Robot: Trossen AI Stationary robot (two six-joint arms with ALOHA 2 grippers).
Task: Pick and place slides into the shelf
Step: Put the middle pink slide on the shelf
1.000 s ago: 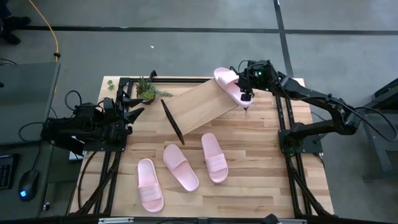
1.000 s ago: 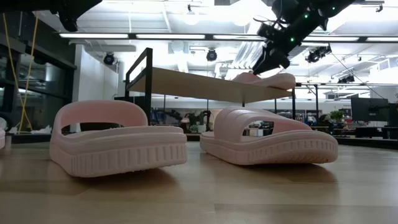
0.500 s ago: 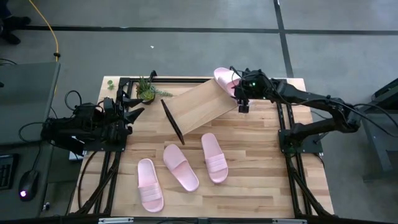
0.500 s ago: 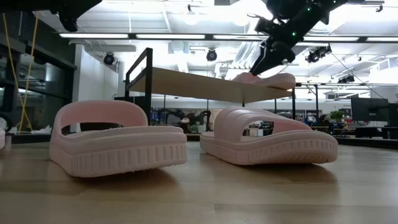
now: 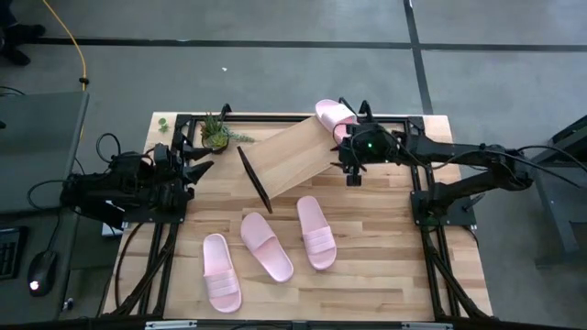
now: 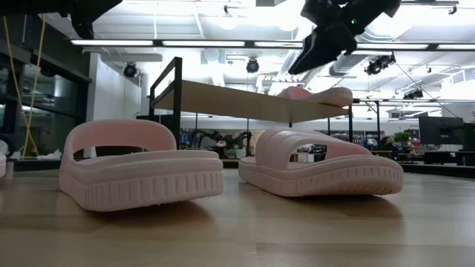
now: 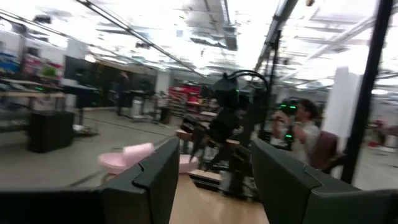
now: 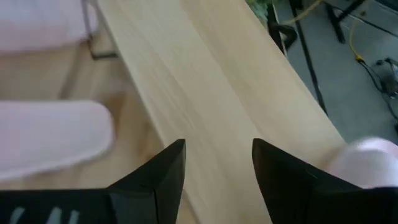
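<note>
Wood planks make up the table [image 5: 385, 238], which stands on a grey floor with both dark arms reaching over it. At the far side sits the shelf [image 5: 292, 160], its slanted light board tilted inside a thin black frame. One pink slide [image 5: 332, 115] lies on the shelf's far right corner; in the low view it rests on the board's upper edge. The right claw [image 5: 352, 163] hangs just beside that end of the shelf, apart from the slide, and its wrist view shows the two fingers spread with only the bare board between them, gripping nothing. Three more slides lie on the table nearer the front: one at left [image 5: 221, 284], one in the middle [image 5: 266, 246], one at right [image 5: 316, 231]. The left claw [image 5: 188, 158] waits at the table's left edge, fingers parted and empty. A small green plant [image 5: 216, 131] stands by the shelf's far left corner.
</note>
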